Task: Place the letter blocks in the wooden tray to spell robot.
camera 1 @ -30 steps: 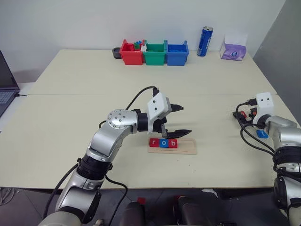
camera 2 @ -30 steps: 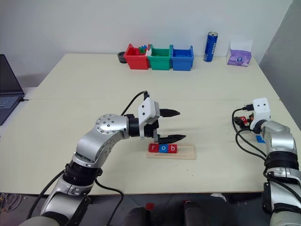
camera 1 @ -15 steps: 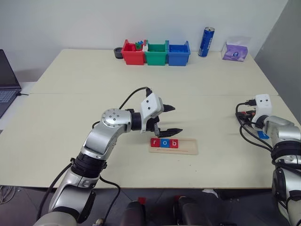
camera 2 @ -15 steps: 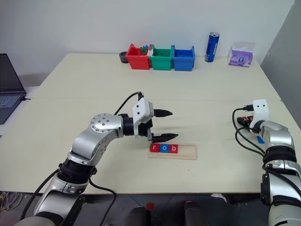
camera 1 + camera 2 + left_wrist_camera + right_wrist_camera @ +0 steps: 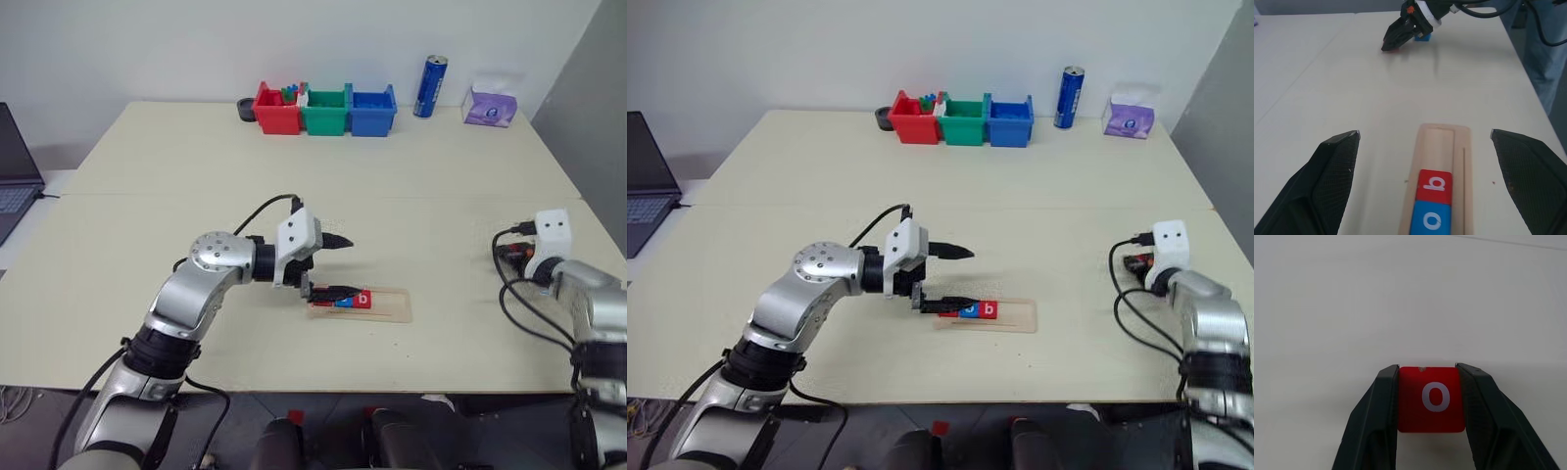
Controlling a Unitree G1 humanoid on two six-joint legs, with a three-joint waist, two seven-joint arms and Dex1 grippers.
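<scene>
The wooden tray lies near the table's front middle. A blue "o" block and a red "b" block sit side by side in its groove, and the right half is bare. My left gripper hovers open over the tray's left end, and its lower finger covers the tiles there. Far to the right, my right gripper is shut on a red "o" block low over the table. In the left wrist view a blue block lies just beside the right gripper.
Red, green and blue bins line the table's back edge, with a small dark dish at their left. A blue can and a purple tissue pack stand at the back right. A laptop sits off the left edge.
The right gripper has shut on the red "o" block and drawn back toward me. The left gripper has slid left and slightly down; its lower finger now hides the tray's left tiles.
</scene>
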